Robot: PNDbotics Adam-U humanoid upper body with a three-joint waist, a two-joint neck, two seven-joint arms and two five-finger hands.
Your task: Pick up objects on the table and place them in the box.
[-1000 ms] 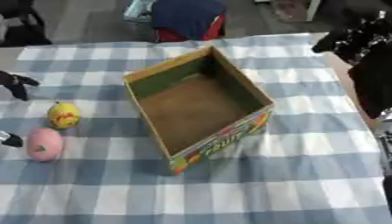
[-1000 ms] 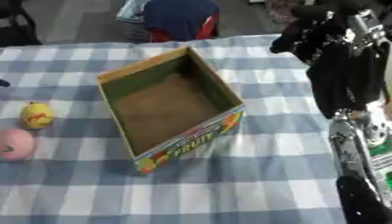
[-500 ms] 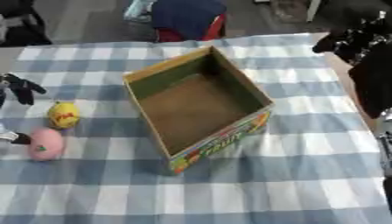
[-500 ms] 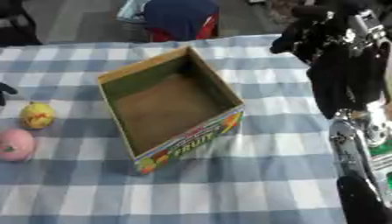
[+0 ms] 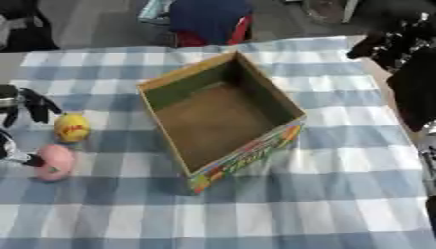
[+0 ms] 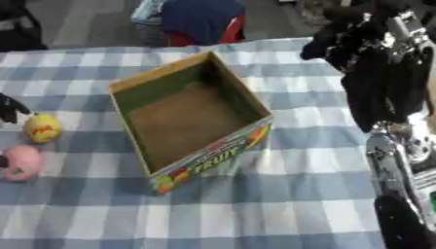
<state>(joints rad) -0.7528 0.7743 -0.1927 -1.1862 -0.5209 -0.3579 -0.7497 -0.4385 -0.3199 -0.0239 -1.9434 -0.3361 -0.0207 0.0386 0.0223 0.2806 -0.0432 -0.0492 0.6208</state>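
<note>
Left hand (image 5: 26, 104) at the near-left edge of the checked worktop (image 5: 340, 185), fingers spread and pointing down, holding nothing. Yellow object (image 5: 72, 127) just beside those fingertips on the box side and slightly nearer the robot; not touching, narrow strip of cloth showing between. Round ball shape, red mark on its face. Pink object (image 5: 54, 162) further toward the robot from the hand, below the yellow one, a dark part of the left arm lying against its outer side; contact there likely but not certain.

Box (image 5: 223, 116) open-topped, empty, set askew well to the right of the hand, nearest wall facing the yellow object.

Right hand (image 6: 354, 36) raised at the far-right corner, fingers curled, nothing visibly in them; well apart from both objects, with the box in between.

Judgement: left hand clearly the nearer; yellow object the obvious first pick. Needed: short shift of the hand toward the box and slightly back toward the robot, to bring the fingers over the object before closing. Then carry rightward over the near wall. Risk: round shape rolling off toward the box if nudged.
</note>
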